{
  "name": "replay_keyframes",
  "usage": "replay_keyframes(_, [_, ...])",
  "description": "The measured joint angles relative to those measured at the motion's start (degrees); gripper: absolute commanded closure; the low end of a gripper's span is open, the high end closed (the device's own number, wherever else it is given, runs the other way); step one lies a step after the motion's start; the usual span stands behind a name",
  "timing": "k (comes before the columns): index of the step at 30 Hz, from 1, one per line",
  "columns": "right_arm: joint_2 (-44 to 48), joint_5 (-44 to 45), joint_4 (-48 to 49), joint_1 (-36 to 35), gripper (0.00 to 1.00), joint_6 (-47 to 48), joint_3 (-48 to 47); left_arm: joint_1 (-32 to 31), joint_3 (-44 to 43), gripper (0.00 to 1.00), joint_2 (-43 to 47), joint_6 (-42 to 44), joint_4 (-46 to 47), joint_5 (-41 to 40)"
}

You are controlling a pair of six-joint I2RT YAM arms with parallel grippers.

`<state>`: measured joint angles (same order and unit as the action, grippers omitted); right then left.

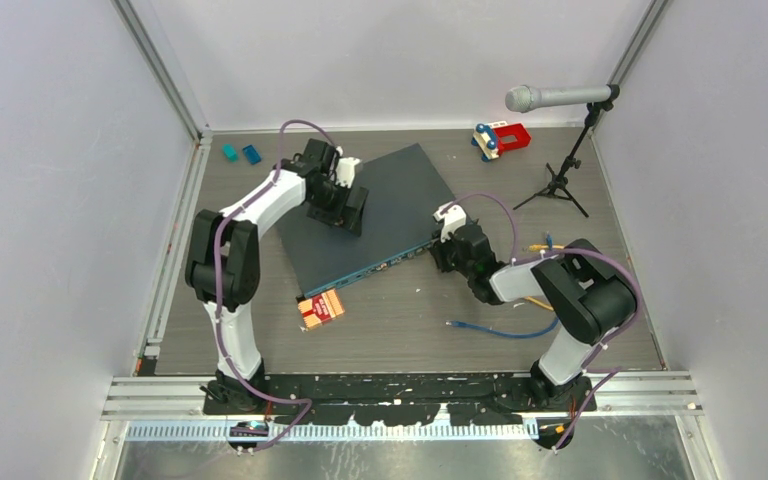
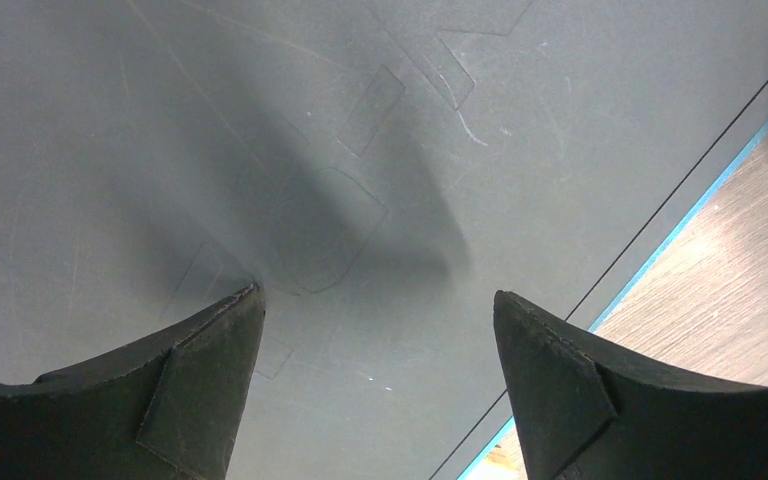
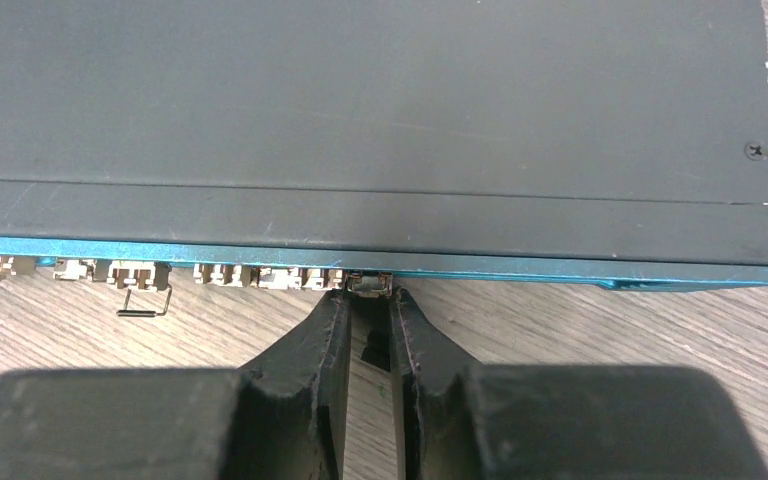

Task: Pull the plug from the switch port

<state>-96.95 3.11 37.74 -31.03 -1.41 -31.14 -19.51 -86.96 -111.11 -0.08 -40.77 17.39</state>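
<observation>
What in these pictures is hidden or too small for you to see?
The plug: right wrist view shows only its end in the switch port; the right tool, shut on it, hides the rest and any cable.
The ports: too small in the top view.
The left tool: left wrist view shows it open over the switch top; whether it touches is unclear.
The red-and-yellow card: print too small, top view.

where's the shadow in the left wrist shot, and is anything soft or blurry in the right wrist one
Left wrist view: a soft dark shadow lies on the switch top, above the open left gripper; fine scratches look crisp. Right wrist view: the right gripper body is dark and slightly soft, the plug at its tips and the port row read clearly.
</observation>
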Motion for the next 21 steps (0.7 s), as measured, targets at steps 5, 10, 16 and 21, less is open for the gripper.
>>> replay_keyframes(5, [1.07, -0.63, -0.92, 0.00, 0.99, -0.07, 0.63, -2.86, 4.35, 0.13, 2.84, 5.60, 2.71, -0.33])
replay_keyframes(10, [1.36, -0.92, -1.31, 0.02, 0.99, -0.24, 0.72, -11.65, 9.05, 0.13, 5.79, 11.63, 6.36, -1.77])
replay_keyframes(16, [1.44, -1.09, -1.36, 0.02, 0.99, -0.22, 0.81, -16.74, 9.62, 0.13, 5.79, 14.40, 11.93, -2.60])
replay_keyframes(21, [1.44, -1.49, -0.94, 0.20, 0.99, -0.42, 1.03, -18.91, 9.64, 0.13, 5.27, 15.82, 16.85, -5.84])
